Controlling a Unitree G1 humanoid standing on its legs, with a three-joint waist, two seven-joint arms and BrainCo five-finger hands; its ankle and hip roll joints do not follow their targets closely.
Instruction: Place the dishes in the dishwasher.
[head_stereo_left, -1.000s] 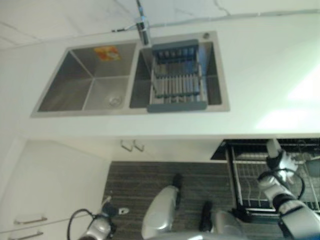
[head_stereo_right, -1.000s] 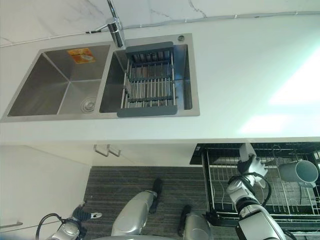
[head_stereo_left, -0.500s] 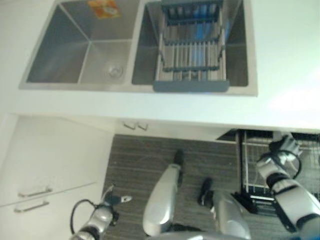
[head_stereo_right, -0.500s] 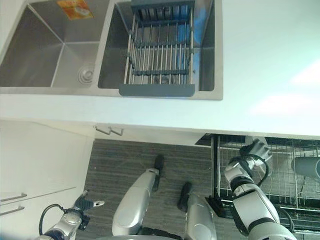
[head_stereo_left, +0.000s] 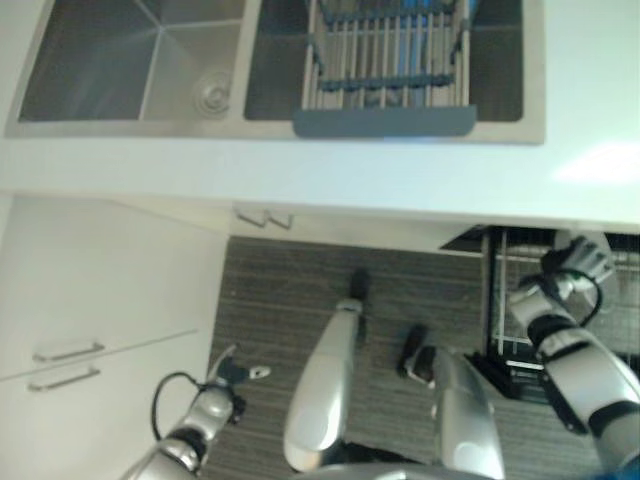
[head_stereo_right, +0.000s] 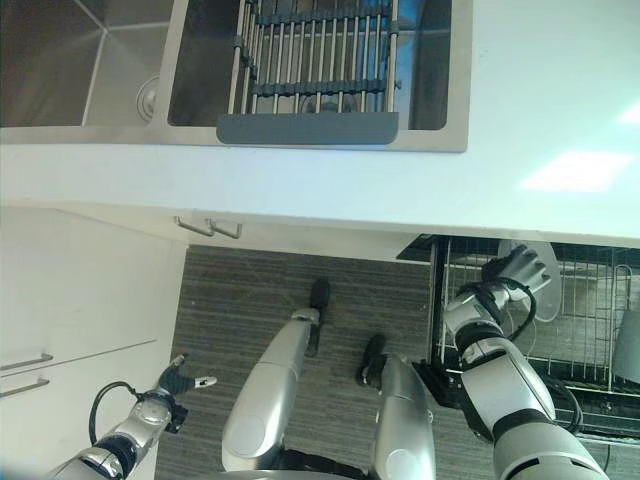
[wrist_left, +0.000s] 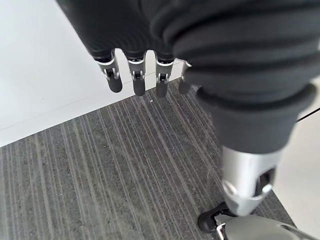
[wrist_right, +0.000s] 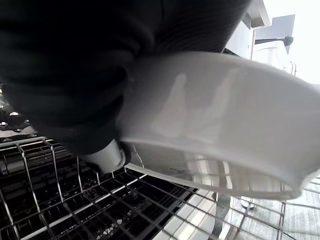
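Note:
My right hand (head_stereo_right: 508, 272) reaches over the left part of the pulled-out dishwasher rack (head_stereo_right: 590, 330) at the lower right. It is curled on a white plate (head_stereo_right: 541, 290). The right wrist view has the plate (wrist_right: 210, 130) tilted just above the rack's wires (wrist_right: 60, 200), with the thumb (wrist_right: 106, 156) under its rim. A grey cup (head_stereo_right: 631, 345) lies in the rack at the far right. My left hand (head_stereo_right: 178, 382) hangs low over the dark floor, its fingers (wrist_left: 137, 82) straight and holding nothing.
A white counter (head_stereo_right: 300, 180) runs across above the dishwasher. A double steel sink (head_stereo_right: 90, 60) sits in it, with a wire drying rack (head_stereo_right: 310, 60) in its right basin. White cabinet fronts with bar handles (head_stereo_right: 25, 370) stand at the left. Striped dark floor (wrist_left: 125, 175) lies below.
The camera has tilted down, so the sink has slid up the views. My right hand has turned with the plate and sits farther in over the rack. The left hand hangs as before.

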